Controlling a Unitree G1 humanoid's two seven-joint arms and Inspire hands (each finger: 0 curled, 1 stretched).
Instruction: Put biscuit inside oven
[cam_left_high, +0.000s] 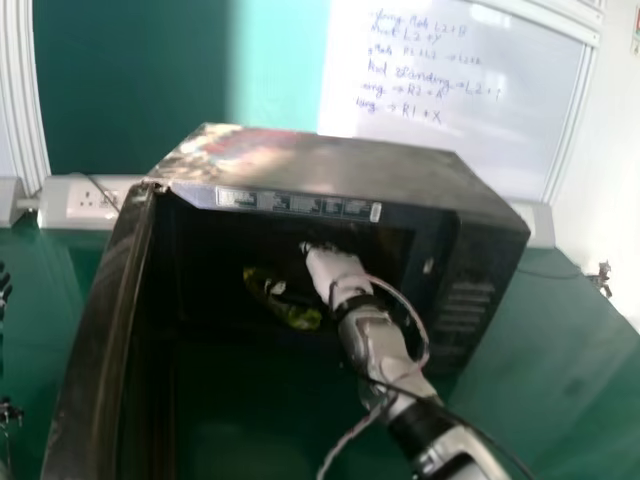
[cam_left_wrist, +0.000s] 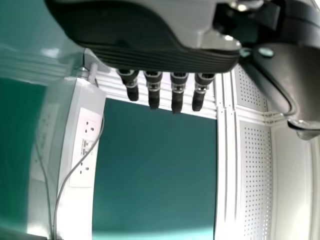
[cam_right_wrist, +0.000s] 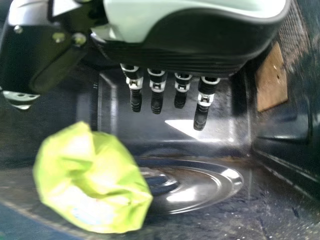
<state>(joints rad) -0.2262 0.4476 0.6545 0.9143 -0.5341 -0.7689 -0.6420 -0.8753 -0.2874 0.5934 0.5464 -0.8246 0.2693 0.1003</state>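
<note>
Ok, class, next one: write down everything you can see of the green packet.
The packet is yellow-green, with a pale printed patch at its lower part in the right wrist view. It looks like thin, soft film, creased and slightly shiny, and appears closed. It is inside the oven, to the left of the right hand in the head view. It overlaps the round turntable in the wrist view; whether it rests on it is unclear. The hand is not gripping it.

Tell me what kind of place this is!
It's probably a robot lab: there's a robot arm, a whiteboard with handwriting, and power sockets along the back.
</note>
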